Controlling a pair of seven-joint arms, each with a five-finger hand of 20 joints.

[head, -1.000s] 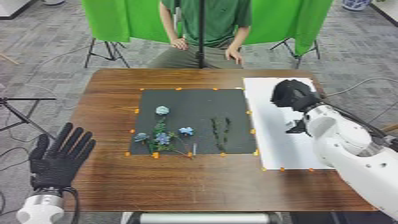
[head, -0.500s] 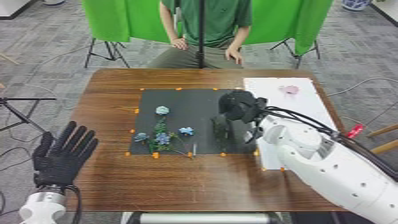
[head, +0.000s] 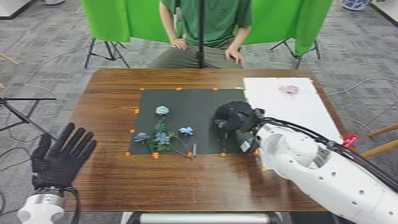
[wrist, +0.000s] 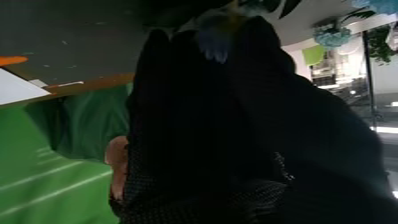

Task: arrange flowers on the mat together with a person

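In the head view, my right hand (head: pixel 234 117) is over the right part of the dark mat (head: pixel 191 97), covering much of the green stems there. Blue flowers stand out on the mat's left half: a pale one (head: pixel 162 110), one at the middle (head: pixel 186 131) and others over green leaves (head: pixel 162 138). A pink flower (head: pixel 290 89) lies on the white sheet. My left hand (head: pixel 60 157) is open, left of the mat. In the right wrist view, my right hand (wrist: pixel 191 120) has straight fingers, with bluish petals (wrist: pixel 213 42) visible between them and a blue flower (wrist: pixel 332 36) farther off.
The white sheet (head: pixel 306 110) runs along the mat's right side on the wooden table (head: pixel 169 185). Orange markers dot the edges of mat and sheet. A dark upright pole (head: pixel 201 40) stands at the table's far edge.
My right hand has moved left from the white sheet to the mat's right part, uncovering the pink flower and hiding much of the green stems. My left hand has stayed in place.
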